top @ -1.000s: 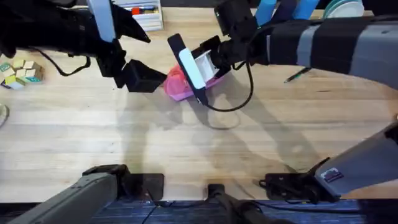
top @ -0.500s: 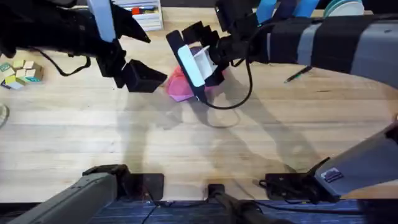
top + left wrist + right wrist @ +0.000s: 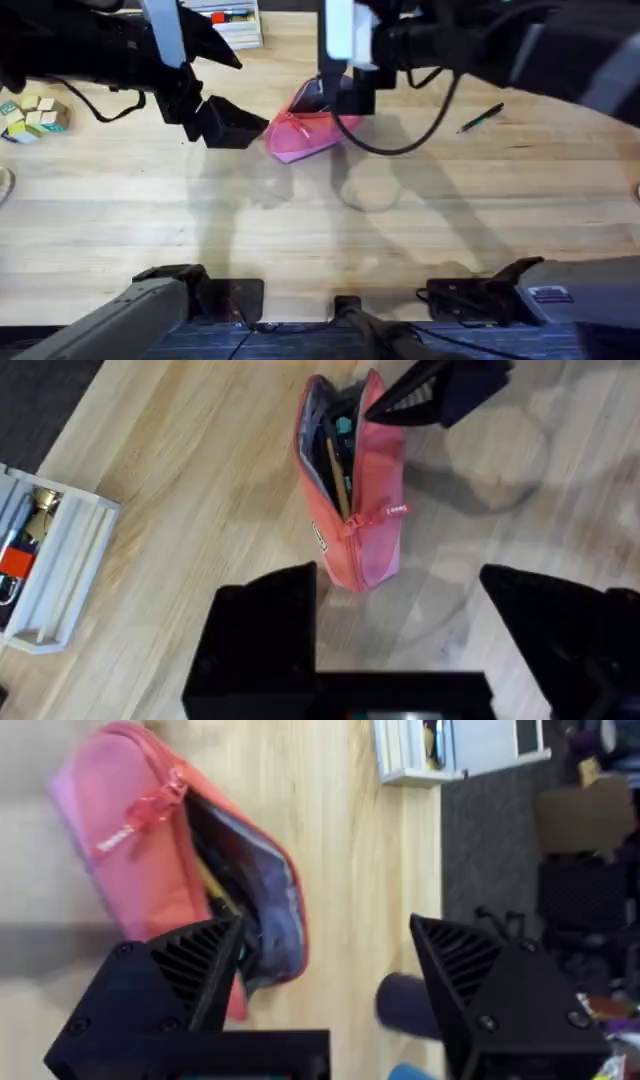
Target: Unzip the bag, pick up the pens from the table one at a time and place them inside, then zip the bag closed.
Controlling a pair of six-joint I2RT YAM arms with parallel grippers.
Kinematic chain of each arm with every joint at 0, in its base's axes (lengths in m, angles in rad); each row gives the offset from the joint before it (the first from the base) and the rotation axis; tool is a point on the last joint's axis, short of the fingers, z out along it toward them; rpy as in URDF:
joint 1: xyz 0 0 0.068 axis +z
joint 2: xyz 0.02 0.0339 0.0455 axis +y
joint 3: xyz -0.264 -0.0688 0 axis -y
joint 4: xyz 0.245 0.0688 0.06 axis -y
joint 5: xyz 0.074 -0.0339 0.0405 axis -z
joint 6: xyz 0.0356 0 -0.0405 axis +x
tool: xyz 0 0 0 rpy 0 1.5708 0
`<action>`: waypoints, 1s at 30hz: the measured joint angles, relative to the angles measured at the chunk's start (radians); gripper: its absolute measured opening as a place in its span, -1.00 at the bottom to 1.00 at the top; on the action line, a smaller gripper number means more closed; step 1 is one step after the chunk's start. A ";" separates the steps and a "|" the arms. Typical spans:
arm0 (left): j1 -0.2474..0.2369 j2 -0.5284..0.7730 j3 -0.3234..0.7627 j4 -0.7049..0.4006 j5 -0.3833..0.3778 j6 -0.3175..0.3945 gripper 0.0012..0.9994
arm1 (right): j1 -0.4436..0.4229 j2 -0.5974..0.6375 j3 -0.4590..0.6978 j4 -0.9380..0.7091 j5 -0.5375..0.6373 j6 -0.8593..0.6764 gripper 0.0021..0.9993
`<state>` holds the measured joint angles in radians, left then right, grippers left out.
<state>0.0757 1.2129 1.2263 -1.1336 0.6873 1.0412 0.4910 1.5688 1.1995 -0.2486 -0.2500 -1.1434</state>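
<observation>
The bag (image 3: pixel 352 500) lies unzipped on the table (image 3: pixel 320 230), a yellow pen (image 3: pixel 337 472) inside. The right gripper (image 3: pixel 320 980), open, should rise clear before fetching the dark pen (image 3: pixel 481 117). The left gripper (image 3: pixel 400 620) waits open nearby. The pouch's depths are partly in view.

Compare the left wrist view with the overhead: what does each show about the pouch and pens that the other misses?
Left wrist alone: a yellow-tan pen and something teal inside the pink pouch, its zipper pull hanging over the side, and a grey tray nearby.

Overhead alone: a dark pen lying on the table off to the right of the pouch, and wooden blocks at the left edge.

Both: the pouch lying on the table, with the right hand at its open end.
</observation>
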 joint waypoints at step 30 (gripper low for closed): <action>0.000 0.000 0.000 0.000 0.000 0.000 0.99 | -0.176 -0.365 0.000 -0.420 0.614 1.008 1.00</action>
<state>0.0757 1.2129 1.2263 -1.1336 0.6874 1.0411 0.3151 1.2041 1.1995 -0.6686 0.3637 -0.1352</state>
